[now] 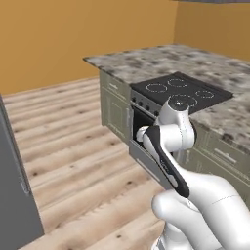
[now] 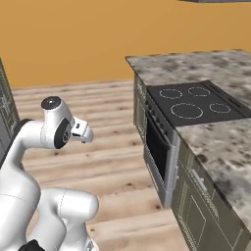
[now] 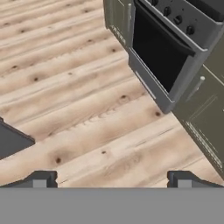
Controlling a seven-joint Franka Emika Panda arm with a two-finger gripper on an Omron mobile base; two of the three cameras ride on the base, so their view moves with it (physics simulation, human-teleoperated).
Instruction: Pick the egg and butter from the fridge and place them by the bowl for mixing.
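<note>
Kitchen with orange walls, plank floor (image 3: 78, 100), speckled tabletop (image 1: 146, 61) carrying a black cooktop (image 1: 180, 90), oven (image 3: 164, 52) below. End effector (image 3: 111, 179) spread wide, empty, aimed down at bare floor beside the oven. Fridge (image 1: 14, 195) at far left, just a grey edge, well apart and off to the end effector's side; door state, egg, butter not discernible. Probably needs turning that way first.

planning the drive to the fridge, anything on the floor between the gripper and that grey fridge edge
Nothing visible does. The open gripper hangs over bare wood floor, with the fridge edge at left. The oven stands off to the other side.
</note>
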